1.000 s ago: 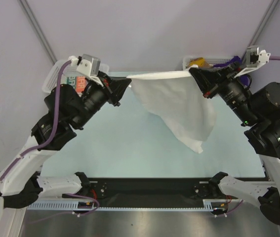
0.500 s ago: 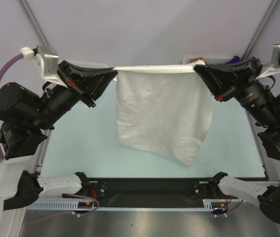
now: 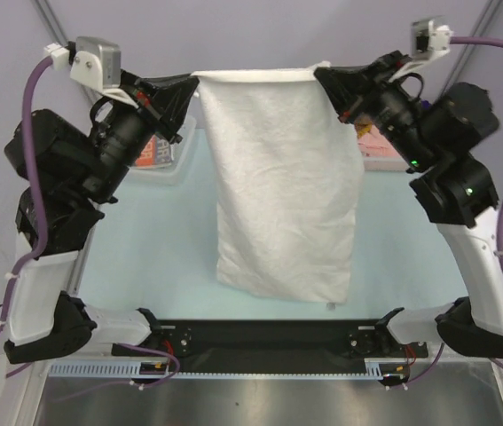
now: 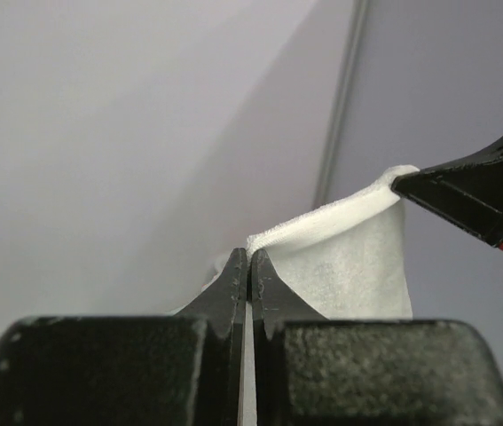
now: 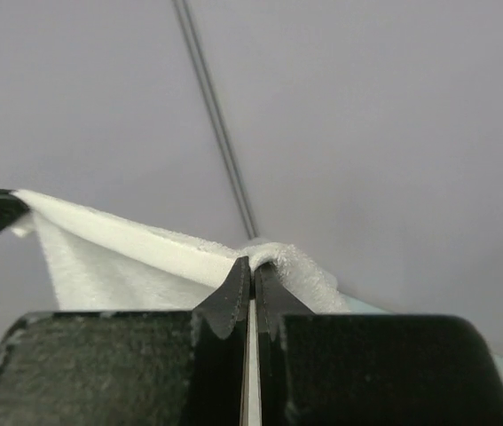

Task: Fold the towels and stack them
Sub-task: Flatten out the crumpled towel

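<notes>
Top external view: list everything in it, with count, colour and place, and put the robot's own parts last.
white towel: one, white, hanging open above the table, held by its two top corners.
printed towel: one visible, orange and teal, in the left basket, mostly hidden by the left arm.
left basket: one, white, far left of the table.
right basket: one, white, far right of the table; its contents are partly hidden, but a yellow item and an orange-red one show.
table: one, pale teal, below the hanging towel.
cables: two, purple, one along each arm.
left gripper: one, black, shut on the towel's left top corner.
right gripper: one, black, shut on the towel's right top corner.
</notes>
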You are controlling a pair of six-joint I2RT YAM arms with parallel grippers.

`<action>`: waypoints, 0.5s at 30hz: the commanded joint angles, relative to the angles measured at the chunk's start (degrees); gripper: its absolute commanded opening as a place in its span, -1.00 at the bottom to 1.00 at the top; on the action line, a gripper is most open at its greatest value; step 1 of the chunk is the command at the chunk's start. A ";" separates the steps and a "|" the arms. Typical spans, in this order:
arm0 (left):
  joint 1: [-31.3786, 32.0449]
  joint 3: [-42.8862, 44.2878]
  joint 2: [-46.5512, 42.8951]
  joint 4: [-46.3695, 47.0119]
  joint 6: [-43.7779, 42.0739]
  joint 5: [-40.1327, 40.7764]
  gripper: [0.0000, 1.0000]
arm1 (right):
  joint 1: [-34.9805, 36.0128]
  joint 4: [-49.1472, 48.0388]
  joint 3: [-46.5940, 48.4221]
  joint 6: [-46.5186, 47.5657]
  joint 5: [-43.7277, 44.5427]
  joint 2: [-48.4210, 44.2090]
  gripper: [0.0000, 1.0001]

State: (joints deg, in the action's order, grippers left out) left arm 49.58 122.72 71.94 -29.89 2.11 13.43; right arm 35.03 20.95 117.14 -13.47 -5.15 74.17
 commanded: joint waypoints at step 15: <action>-2.12 -5.64 -13.05 13.89 -8.79 -9.55 -1.00 | -0.40 -11.10 -2.35 4.69 -2.58 -10.36 -1.00</action>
State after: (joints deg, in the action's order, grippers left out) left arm 48.75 116.97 65.73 -25.69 -3.14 2.22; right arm 36.25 16.29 114.80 -10.55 -11.79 68.27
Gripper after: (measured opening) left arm 0.014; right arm 0.021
